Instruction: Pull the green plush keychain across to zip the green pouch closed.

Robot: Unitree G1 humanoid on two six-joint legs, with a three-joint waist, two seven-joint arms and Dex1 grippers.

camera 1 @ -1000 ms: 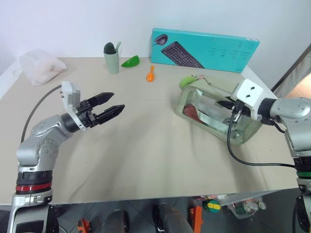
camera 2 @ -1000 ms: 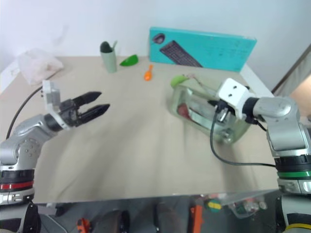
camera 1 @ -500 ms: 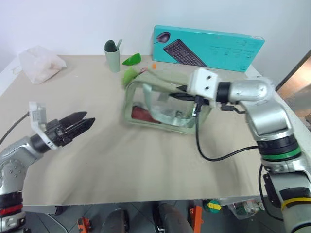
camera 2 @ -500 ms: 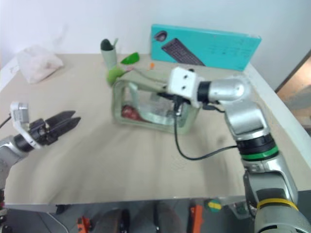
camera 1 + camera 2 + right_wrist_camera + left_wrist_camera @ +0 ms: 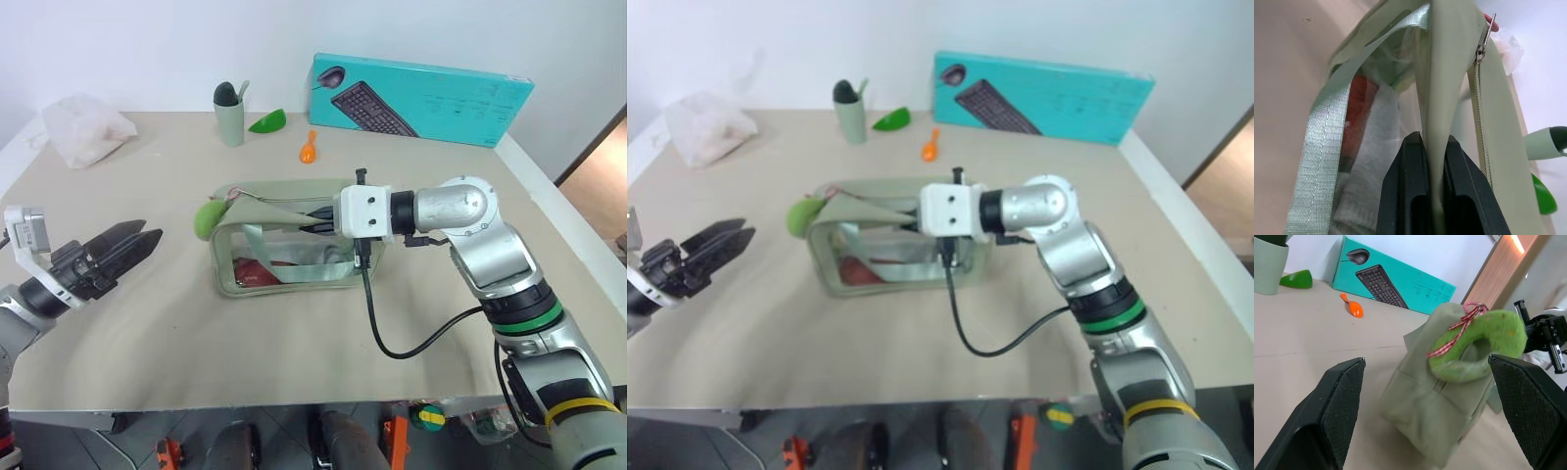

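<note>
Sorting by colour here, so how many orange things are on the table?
1: a small orange piece lies on the table by the keyboard box, near the leaf. The pouch may hide others.

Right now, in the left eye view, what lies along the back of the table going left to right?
Plastic bag → sage cup → green leaf-shaped piece → orange spoon → teal keyboard box.

I see a pale sage-green pouch (image 5: 284, 240) with a clear window showing something red and white inside, and a lime-green plush keychain (image 5: 1480, 350) tied on a red-and-white cord. Behind it on the beige table (image 5: 176, 323) sit a teal keyboard box (image 5: 421, 98), a sage-green cup (image 5: 229, 122), a glossy bright-green leaf piece (image 5: 267, 120) and a small orange piece (image 5: 308, 150). My grippers have black fingers (image 5: 1342, 401), the right gripper (image 5: 1428, 161) showing pale green fabric between them.
</note>
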